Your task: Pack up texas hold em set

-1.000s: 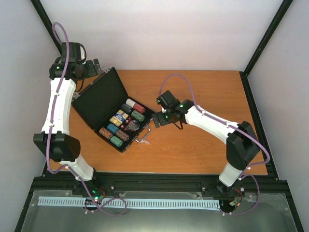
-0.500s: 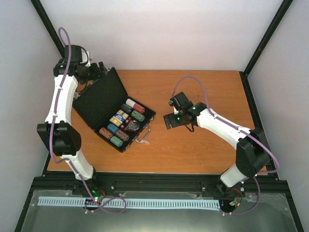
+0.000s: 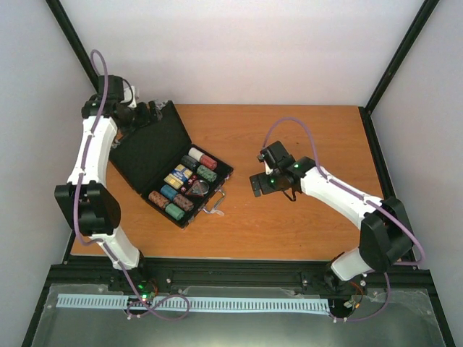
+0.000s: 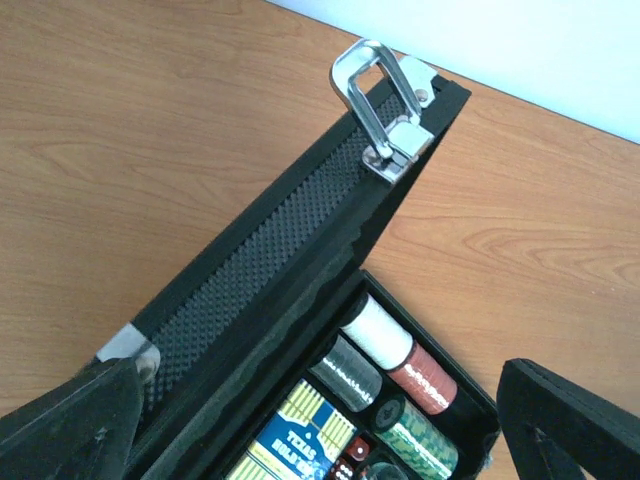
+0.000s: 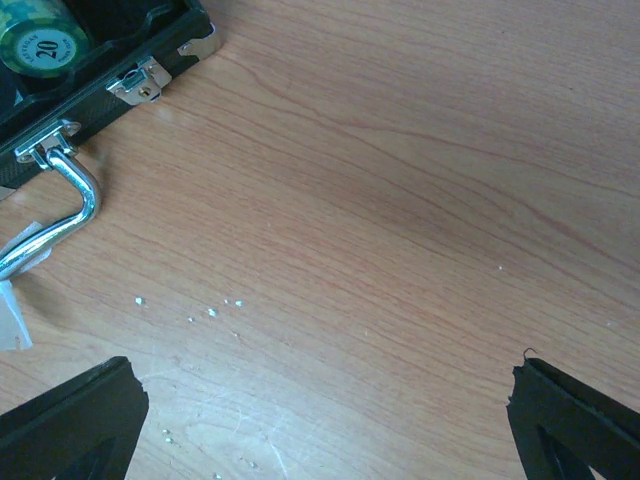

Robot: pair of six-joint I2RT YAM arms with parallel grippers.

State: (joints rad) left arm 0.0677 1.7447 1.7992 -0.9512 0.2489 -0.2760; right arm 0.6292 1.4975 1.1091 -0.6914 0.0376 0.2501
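- Case [image 3: 145, 155], black, silver corners: lies open on the left half of the table [image 3: 304, 224], lid raised toward 10 o'clock.
- Chip stacks [image 3: 189, 181], coloured: in rows inside the tray, card deck [image 4: 295, 435] among them.
- Handle [image 3: 215, 204], silver: on the case's 4 o'clock edge.
- Left gripper [image 3: 150, 112]: fingers spread, above the lid's raised edge; contact cannot be told.
- Right gripper [image 3: 255, 185]: fingers spread over bare wood, 3 o'clock from the case, apart from it.

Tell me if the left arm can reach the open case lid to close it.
Probably yes: the open left gripper hangs right by the far edge of the lid, with nothing visible between them.
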